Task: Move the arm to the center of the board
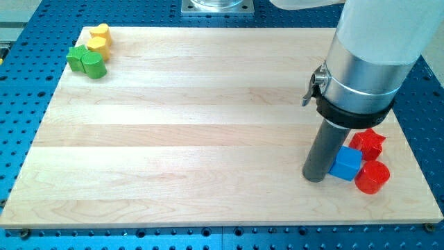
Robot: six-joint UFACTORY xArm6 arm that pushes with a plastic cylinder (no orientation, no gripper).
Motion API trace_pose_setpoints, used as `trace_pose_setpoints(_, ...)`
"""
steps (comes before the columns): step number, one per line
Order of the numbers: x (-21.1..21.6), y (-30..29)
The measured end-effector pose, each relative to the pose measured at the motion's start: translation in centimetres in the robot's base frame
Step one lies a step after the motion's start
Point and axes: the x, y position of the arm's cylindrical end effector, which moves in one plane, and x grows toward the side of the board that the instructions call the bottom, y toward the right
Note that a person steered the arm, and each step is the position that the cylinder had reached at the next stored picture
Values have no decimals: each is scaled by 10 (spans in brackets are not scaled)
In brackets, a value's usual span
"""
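My tip (314,178) rests on the wooden board (194,125) at the view's lower right. It stands just left of a blue cube (346,164), touching it or nearly so. A red star block (368,142) lies right of and above the cube, and a red cylinder (372,177) lies right of and below it. The arm's silver and white body (364,62) rises above the rod and hides part of the board's right side.
At the view's top left corner sit two yellow blocks (99,40) and two green blocks (87,61), clustered together. The board lies on a blue perforated table (21,104). A metal base plate (218,6) sits at the view's top edge.
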Motion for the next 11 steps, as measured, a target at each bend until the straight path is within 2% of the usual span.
trace_pose_setpoints(5,2,-34)
trace_pose_setpoints(9,-3,-36)
trace_pose_setpoints(10,-7,-47)
trace_pose_setpoints(11,-34,-90)
